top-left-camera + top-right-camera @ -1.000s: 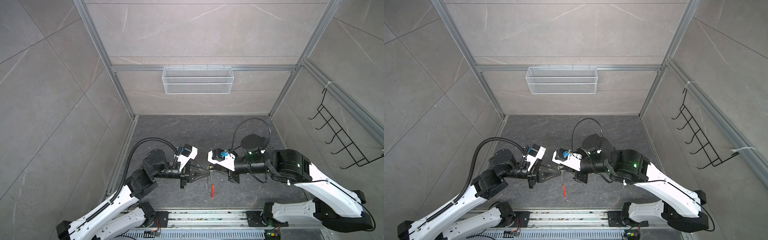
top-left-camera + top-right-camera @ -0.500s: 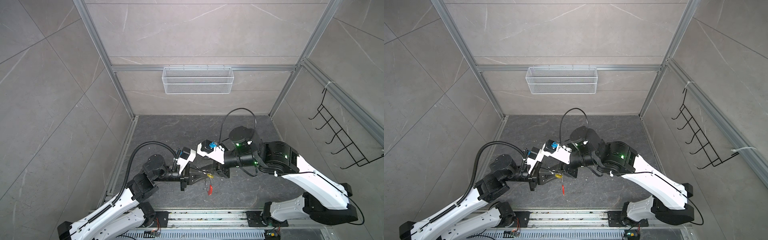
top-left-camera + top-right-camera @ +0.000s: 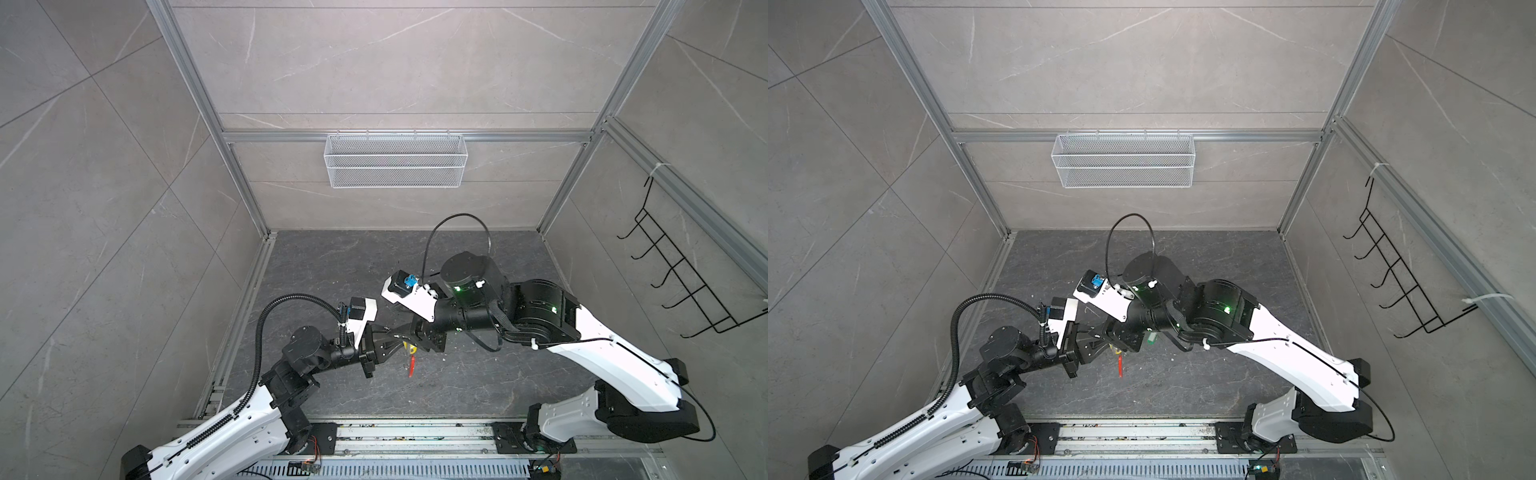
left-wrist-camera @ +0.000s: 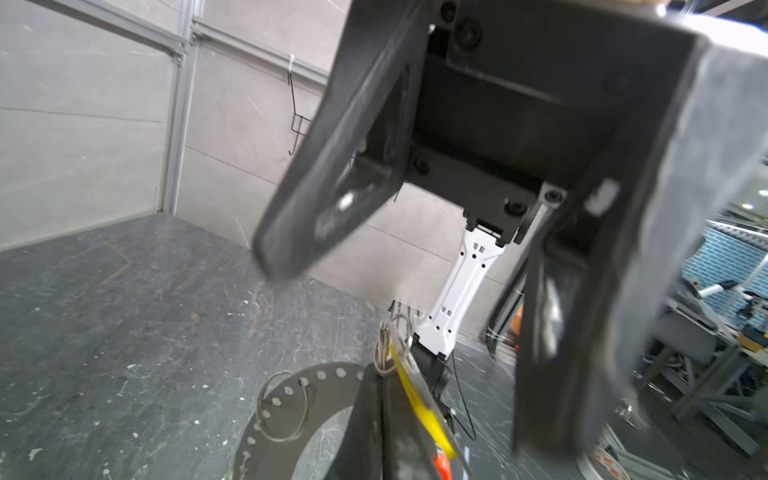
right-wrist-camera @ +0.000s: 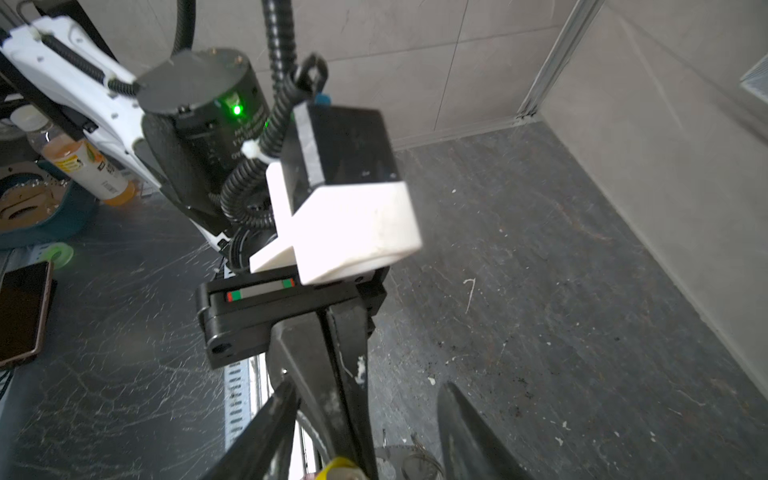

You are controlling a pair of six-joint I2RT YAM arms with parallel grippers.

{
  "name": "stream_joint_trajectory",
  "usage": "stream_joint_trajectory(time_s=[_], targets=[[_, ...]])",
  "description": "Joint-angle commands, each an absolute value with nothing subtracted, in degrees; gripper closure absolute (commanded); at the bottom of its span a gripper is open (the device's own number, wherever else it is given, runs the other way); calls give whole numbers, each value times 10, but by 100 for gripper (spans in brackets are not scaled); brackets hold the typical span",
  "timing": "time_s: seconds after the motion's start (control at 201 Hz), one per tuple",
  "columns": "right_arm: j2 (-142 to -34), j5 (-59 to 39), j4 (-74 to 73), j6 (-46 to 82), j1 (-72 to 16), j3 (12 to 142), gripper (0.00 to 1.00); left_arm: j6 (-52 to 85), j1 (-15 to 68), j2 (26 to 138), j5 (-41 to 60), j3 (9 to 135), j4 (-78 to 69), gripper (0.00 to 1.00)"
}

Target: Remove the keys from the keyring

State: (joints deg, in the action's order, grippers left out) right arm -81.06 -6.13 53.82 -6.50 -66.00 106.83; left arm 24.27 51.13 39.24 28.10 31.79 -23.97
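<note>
Keyring (image 3: 412,365) hangs above the worktop (image 3: 478,386), clamped in the closed left end effector (image 4: 376,390) to steady it, while the open, empty right end effector (image 5: 368,386) brackets the yellow key (image 4: 419,399), apparently ready to pull.

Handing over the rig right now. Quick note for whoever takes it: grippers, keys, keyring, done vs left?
Left gripper: shut on the keyring, held above the floor, with the red sleeve hanging down.
Right gripper: open, jaws either side of the left gripper's tip, holding nothing.
Yellow key: at the left gripper's tip, apparently on the ring.
Green key: small green piece beside the right arm, looks off the ring.
Done: green, probably.
Left: pull the yellow off.
</note>
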Motion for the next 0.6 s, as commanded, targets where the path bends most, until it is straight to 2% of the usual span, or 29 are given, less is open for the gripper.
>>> stream_joint_trajectory(time_s=[0.0, 0.199, 0.478, 0.598], targets=[[-753, -19, 475, -47, -664, 1042, 43, 235, 510, 366, 251, 318, -306, 100], [-677, -14, 398, -21, -662, 924, 50, 213, 510, 324, 238, 318, -280, 100], [-663, -233, 355, 3, -604, 846, 56, 202, 510, 295, 233, 319, -254, 100], [-675, -261, 349, 5, -599, 843, 60, 202, 510, 291, 234, 321, -248, 100]])
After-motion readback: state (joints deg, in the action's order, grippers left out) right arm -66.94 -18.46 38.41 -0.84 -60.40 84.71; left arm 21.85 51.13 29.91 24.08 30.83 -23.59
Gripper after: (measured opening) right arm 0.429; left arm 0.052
